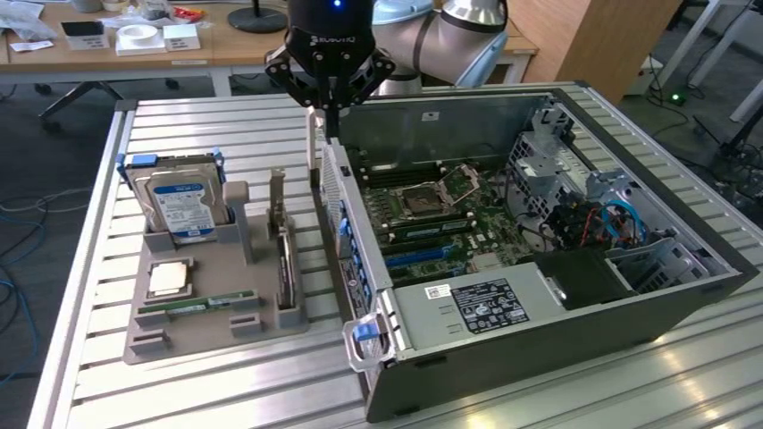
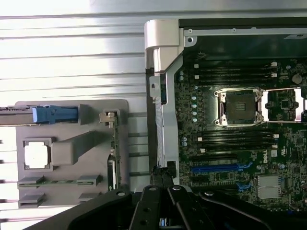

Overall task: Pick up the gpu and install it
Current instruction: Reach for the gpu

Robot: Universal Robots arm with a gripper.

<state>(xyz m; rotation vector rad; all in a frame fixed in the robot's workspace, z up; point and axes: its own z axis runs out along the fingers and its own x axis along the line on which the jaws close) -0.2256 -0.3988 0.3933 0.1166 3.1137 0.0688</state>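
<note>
The gpu [image 1: 284, 259] is a thin dark card standing on edge in a slot of the grey holder [image 1: 203, 332], beside the open computer case [image 1: 667, 295]. The wrist view shows the gpu [image 2: 114, 153] edge-on in that holder [image 2: 72, 111]. My gripper [image 1: 328, 105] hangs above the case's near side wall at its far end, beyond the card and apart from it. Its fingers [image 2: 154, 176] are shut together with nothing between them. The motherboard [image 1: 441, 214] lies exposed in the case, with blue expansion slots [image 2: 216, 167].
The holder also carries a silver hard drive with a blue-white label [image 1: 181, 207], a processor chip [image 1: 168, 278] and a green memory stick [image 1: 197, 305]. The case's side wall [image 1: 339, 223] stands between holder and motherboard. A cluttered desk [image 1: 143, 45] lies behind the slatted table.
</note>
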